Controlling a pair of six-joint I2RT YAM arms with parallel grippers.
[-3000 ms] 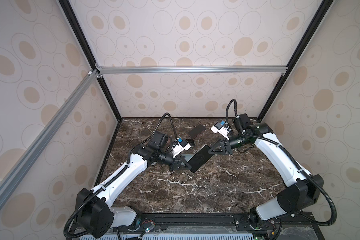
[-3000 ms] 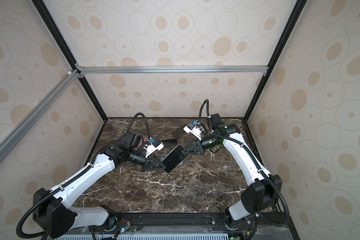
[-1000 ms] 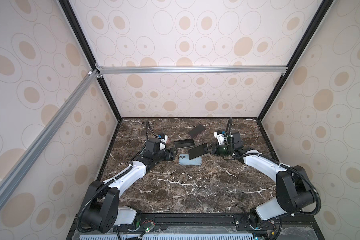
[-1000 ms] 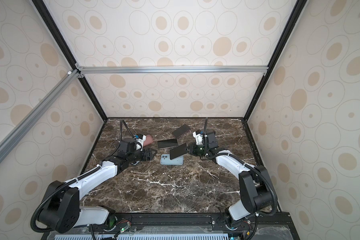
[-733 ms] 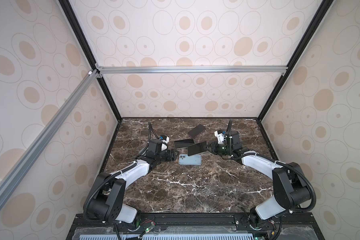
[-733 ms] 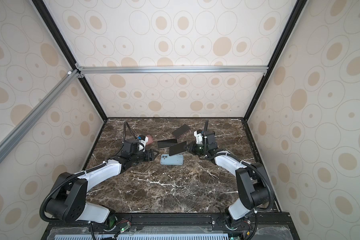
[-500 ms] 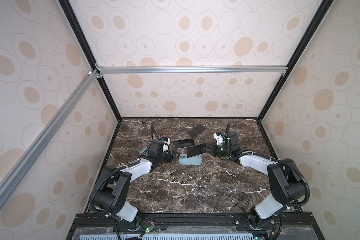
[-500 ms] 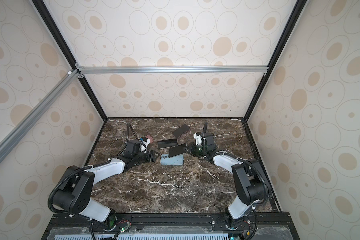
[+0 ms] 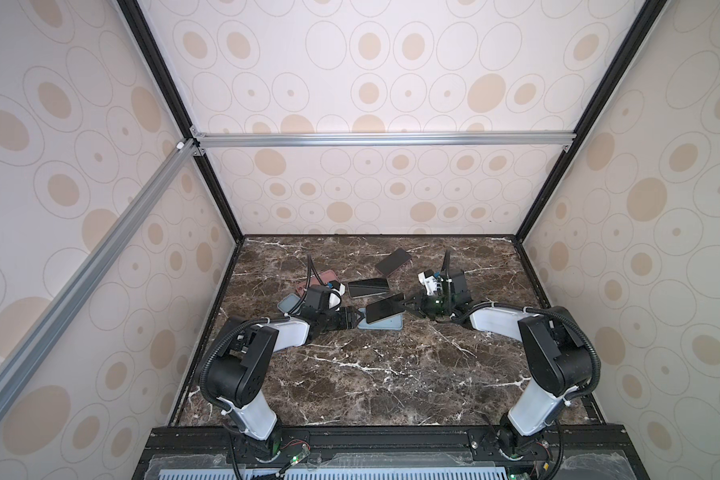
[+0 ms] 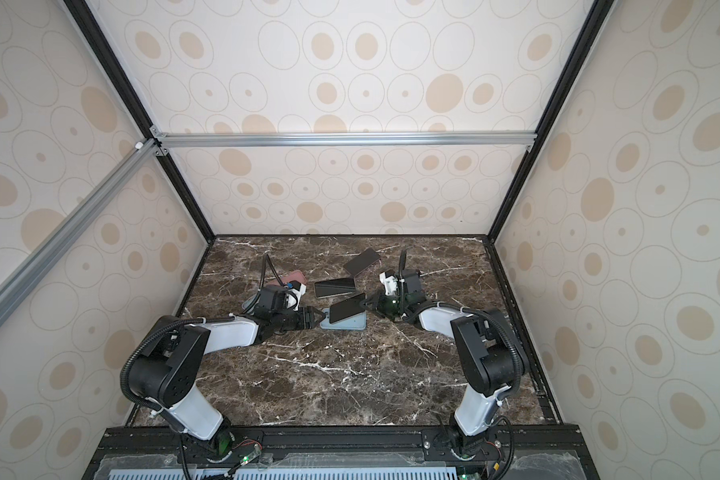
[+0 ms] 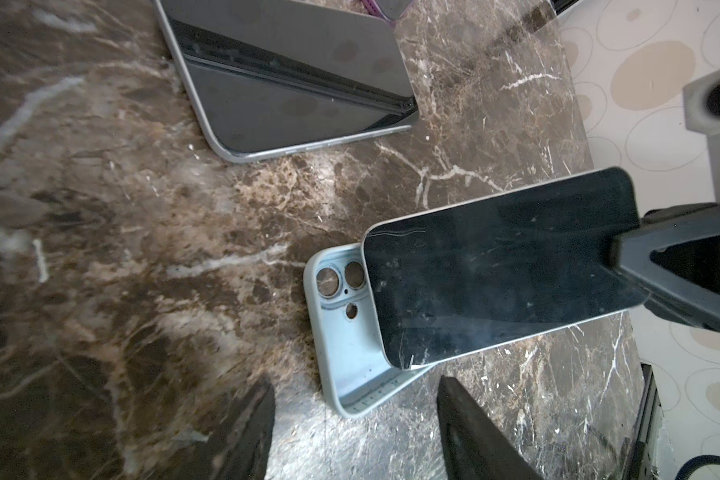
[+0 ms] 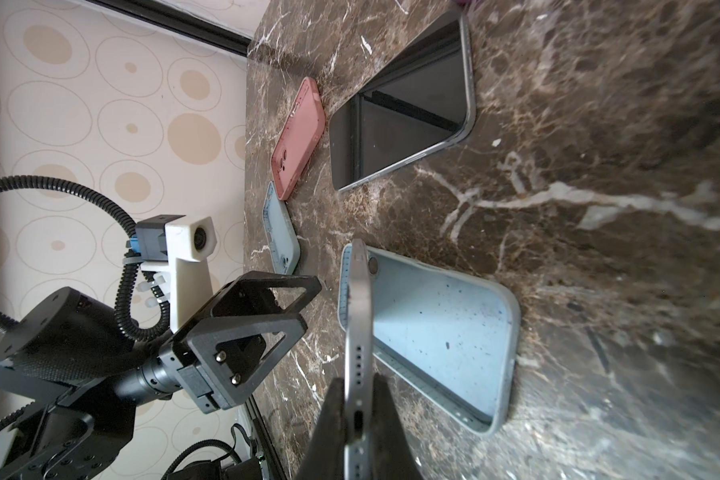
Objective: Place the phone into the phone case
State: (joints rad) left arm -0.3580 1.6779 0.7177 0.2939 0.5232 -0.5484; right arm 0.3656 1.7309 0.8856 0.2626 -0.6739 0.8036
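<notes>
Jaws of the right gripper (image 9: 405,307) clamp one end of the black glass-fronted phone (image 11: 495,282), tilted with its far end low over the pale blue rubbery case (image 11: 341,345), while the left gripper (image 9: 358,318) sits just beside that case with jaws apart, so lowering and pressing flat likely remain.

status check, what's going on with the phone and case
Right gripper shut on phone, tilted above the blue case. Left gripper open, empty, beside the case. Spare phone lies apart, not in the way.
</notes>
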